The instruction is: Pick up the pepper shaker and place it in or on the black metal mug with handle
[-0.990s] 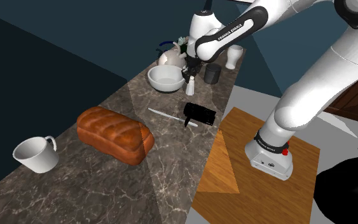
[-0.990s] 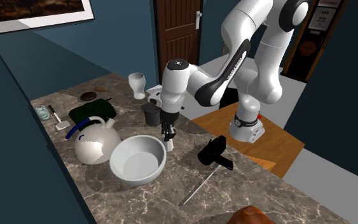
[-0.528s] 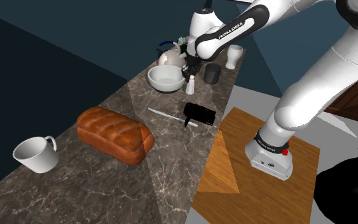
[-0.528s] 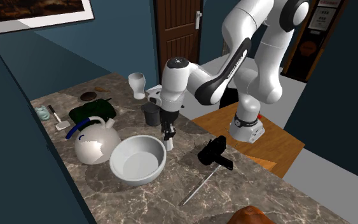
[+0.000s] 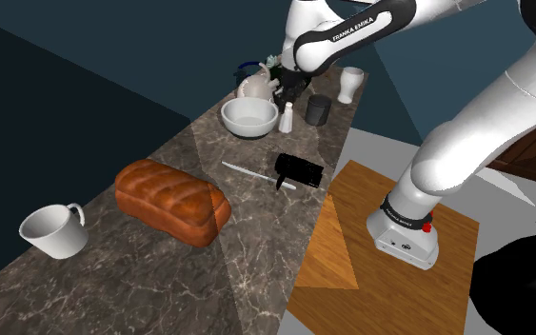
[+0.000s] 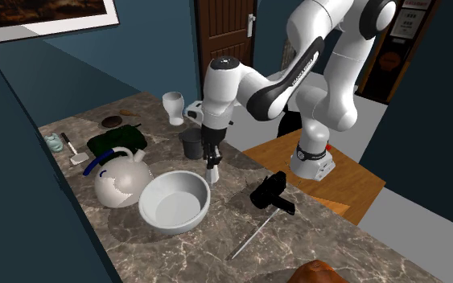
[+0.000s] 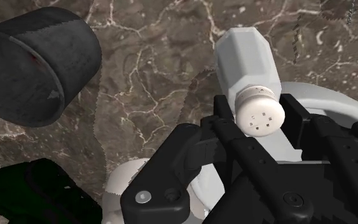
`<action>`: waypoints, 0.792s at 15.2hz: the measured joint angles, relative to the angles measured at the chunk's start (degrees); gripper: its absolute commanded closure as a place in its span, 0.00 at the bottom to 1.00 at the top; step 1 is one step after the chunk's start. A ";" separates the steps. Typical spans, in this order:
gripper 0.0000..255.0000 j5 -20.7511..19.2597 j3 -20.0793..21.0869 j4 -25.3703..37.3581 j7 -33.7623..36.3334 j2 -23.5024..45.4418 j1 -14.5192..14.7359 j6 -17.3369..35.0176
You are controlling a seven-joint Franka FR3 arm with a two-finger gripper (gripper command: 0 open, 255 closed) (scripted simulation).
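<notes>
Shoulder view: small white pepper shaker (image 5: 286,120) hangs just under the black two-finger gripper (image 5: 287,105), between the round white bowl (image 5: 249,116) and the black cylindrical mug (image 5: 317,109). Versus 1 s ago, arm and shaker both sit higher, and the base looks clear of the brown marble countertop (image 5: 161,257). Second exterior view: same story, shaker (image 6: 212,172) is up and the mug (image 6: 191,145) is just behind it. Wrist view: fingers pinched narrow on the shaker (image 7: 247,70) near its perforated cap. My read: light, rigid, smooth sides, could slip. A grip near the top suits it; keep it upright.
</notes>
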 measured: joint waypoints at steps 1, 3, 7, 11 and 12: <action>1.00 0.08 -0.01 0.49 -0.12 -0.18 0.02 -0.67; 1.00 0.31 -0.05 1.46 -0.46 -1.24 0.07 -2.67; 1.00 0.63 0.05 3.15 -0.72 -2.61 0.23 -5.74; 1.00 0.91 0.00 5.46 -1.21 -3.62 0.28 -9.03; 1.00 0.98 0.04 6.02 -1.23 -3.77 0.32 -9.75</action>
